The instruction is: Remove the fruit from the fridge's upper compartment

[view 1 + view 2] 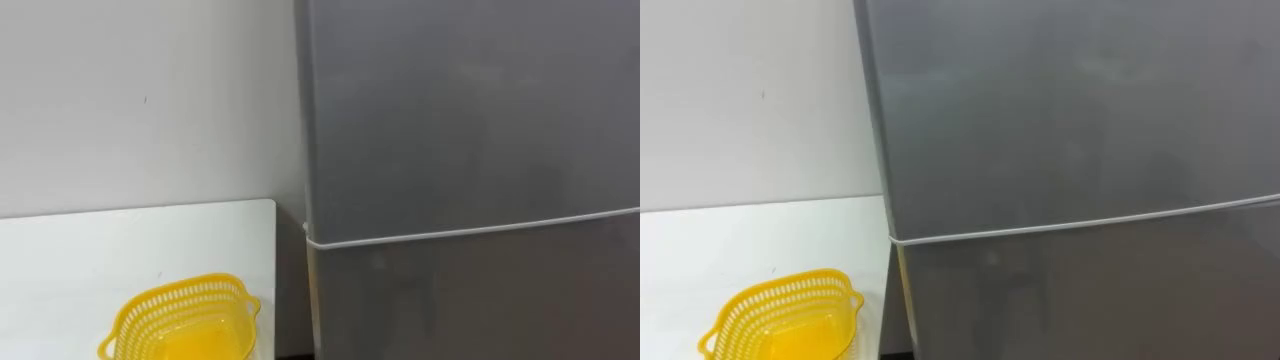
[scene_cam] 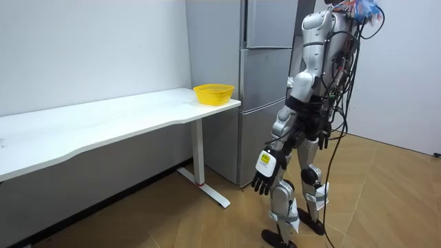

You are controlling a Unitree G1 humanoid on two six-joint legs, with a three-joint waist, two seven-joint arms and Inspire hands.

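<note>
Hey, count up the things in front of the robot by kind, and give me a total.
Yellow perforated plastic basket: 1
White rectangular table: 1
Grey three-door metal fridge: 1
Total: 3

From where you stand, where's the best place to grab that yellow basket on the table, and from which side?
Take the yellow basket by its flared rim on the fridge side, coming from above. It sits upright and open-topped near the table corner, and the pointed lip there sticks out clear of anything, so it should be easy to pinch.
</note>
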